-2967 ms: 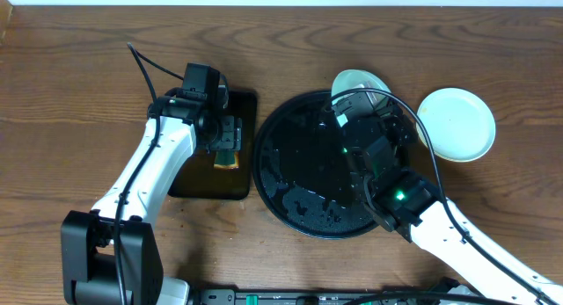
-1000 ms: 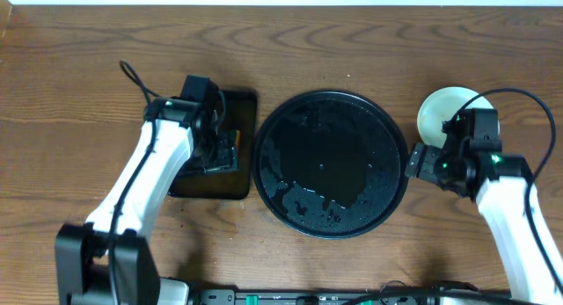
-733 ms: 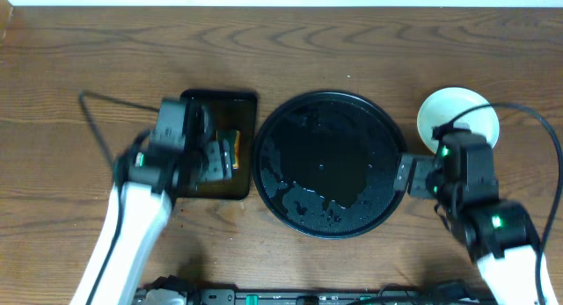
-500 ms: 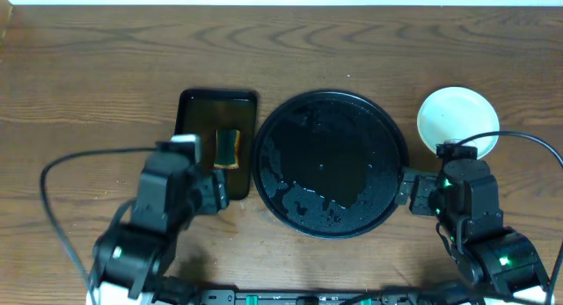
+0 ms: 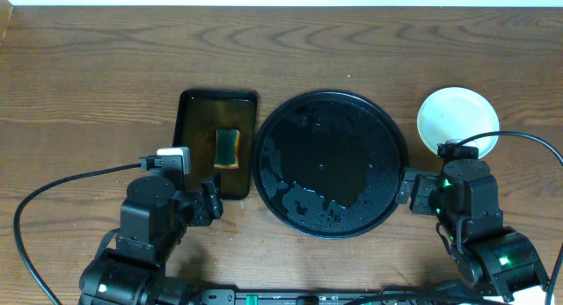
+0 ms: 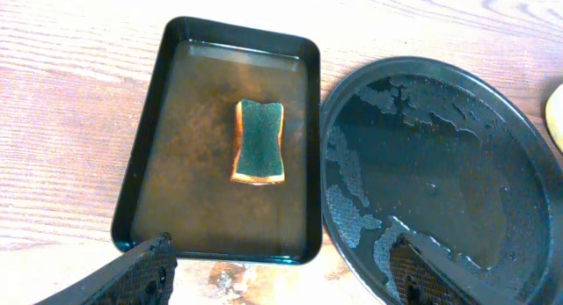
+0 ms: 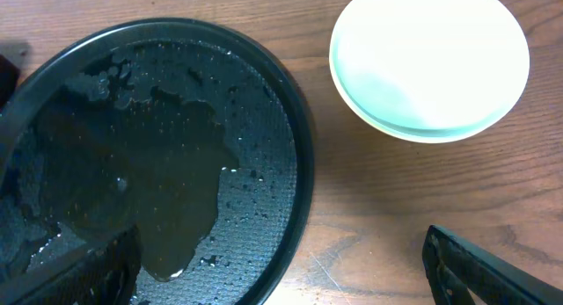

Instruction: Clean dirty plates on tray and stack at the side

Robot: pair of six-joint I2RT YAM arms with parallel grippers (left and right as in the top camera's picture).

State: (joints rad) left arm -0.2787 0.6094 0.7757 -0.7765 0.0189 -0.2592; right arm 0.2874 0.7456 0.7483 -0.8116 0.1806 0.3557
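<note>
Right claw (image 7: 273, 257) gapes wide near stacked plates (image 7: 429, 63).

The left arm (image 5: 148, 230) and right arm (image 5: 475, 213) are black, with thin black cables (image 5: 62, 180) and green lights (image 5: 503, 262).

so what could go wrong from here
1. Water is pooled on the tray; a bump could slop it onto the wooden table.
2. The right arm sits close beside the stacked plates, so a careless swing might knock and shift them.
</note>
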